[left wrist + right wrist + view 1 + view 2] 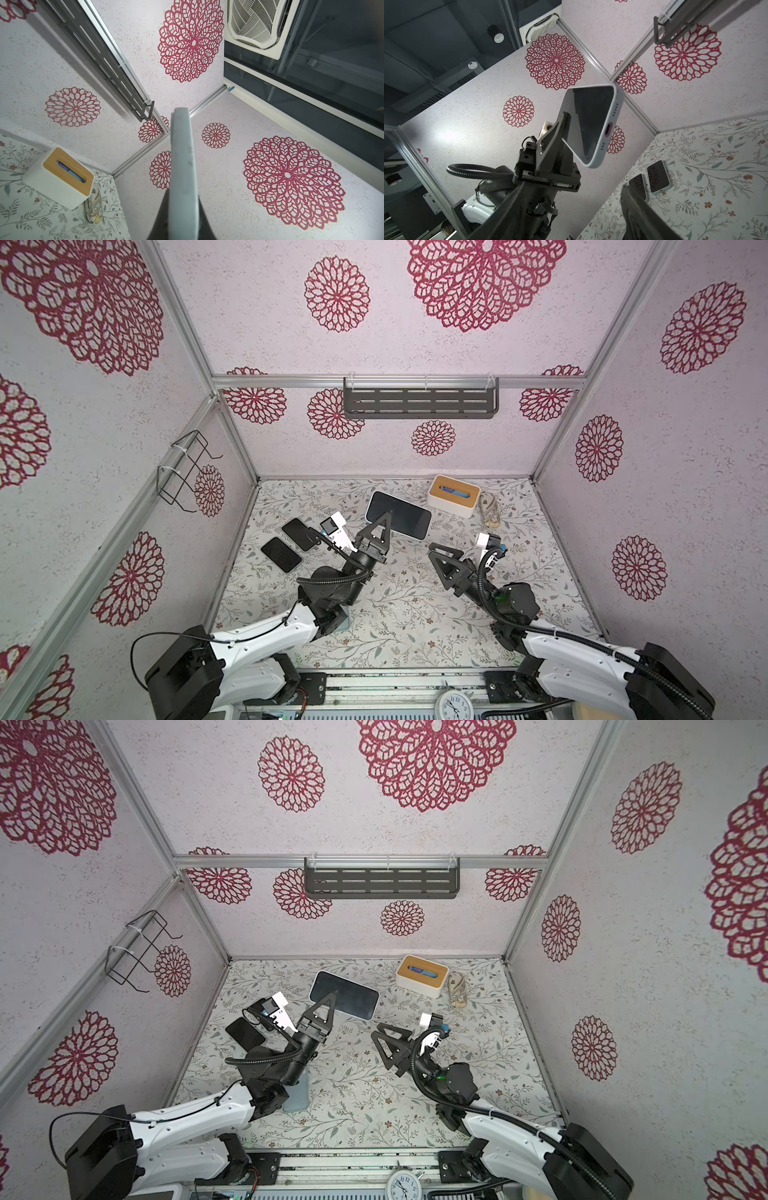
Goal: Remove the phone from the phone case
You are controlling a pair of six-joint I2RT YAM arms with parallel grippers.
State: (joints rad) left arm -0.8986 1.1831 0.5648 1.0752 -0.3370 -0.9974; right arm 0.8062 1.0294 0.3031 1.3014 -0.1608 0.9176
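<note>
The phone (401, 514) (347, 995), dark screen up, sits inside a pale blue-grey phone case (610, 116) and hangs tilted above the back of the table. My left gripper (384, 517) (330, 997) (563, 122) is shut on one long edge of the cased phone. In the left wrist view only the case's edge (182, 162) shows, standing between the jaws. My right gripper (441, 552) (386, 1032) (572, 187) hovers open a short way to the right of the phone and lower, with nothing between its fingers (633, 205).
Two more dark-screened phones (300, 534) (281, 554) lie at the table's left. A white tissue box with a wooden lid (454, 495) and a patterned object (490, 510) stand at the back right. A pale blue flat piece (297, 1094) lies partly under the left arm.
</note>
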